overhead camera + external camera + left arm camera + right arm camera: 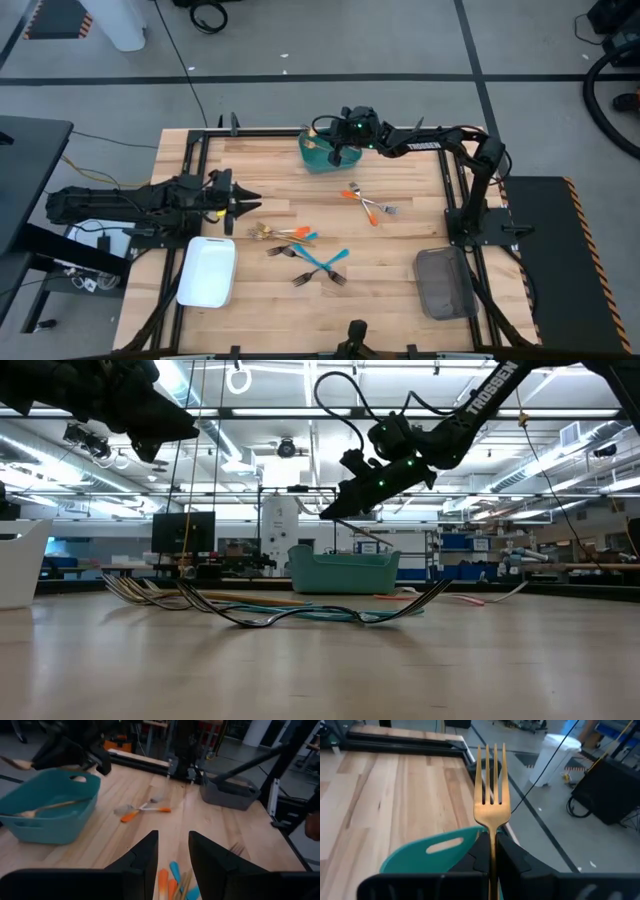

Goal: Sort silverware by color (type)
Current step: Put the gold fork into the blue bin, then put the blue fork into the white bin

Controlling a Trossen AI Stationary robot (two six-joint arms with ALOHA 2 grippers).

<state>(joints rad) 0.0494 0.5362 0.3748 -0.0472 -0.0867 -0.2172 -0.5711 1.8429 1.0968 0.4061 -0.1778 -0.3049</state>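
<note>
The pale wooden desk point(300, 200) fills the overhead view, framed by black rails; on its left-front corner sits a white rectangular plastic tray point(208, 271), and at the right-front a grey rectangular tray point(444, 283); at the far edge, near the middle, stands a teal plastic bin with handle slots point(322, 153), and the left wrist view shows one gold utensil point(47, 808) already lying inside it.

The right hand point(335, 131) hangs above that teal bin, clenched on an all-gold metal fork point(491, 810); the tines stick straight out past the fingers, clear of the bin's rim.

The left hand point(252, 205) hovers high over the desk's left side, its fingers point(142, 857) parted and grasping nothing; just beside it lies a mixed bundle of gold, orange-handled and teal-handled pieces point(283, 233).

Nearer the front, two teal-handled forks point(318, 264) lie crossed over each other; well apart, toward the right of centre, two orange-handled utensils with silver heads point(368, 203) cross one another between the teal bin and the grey tray.
</note>
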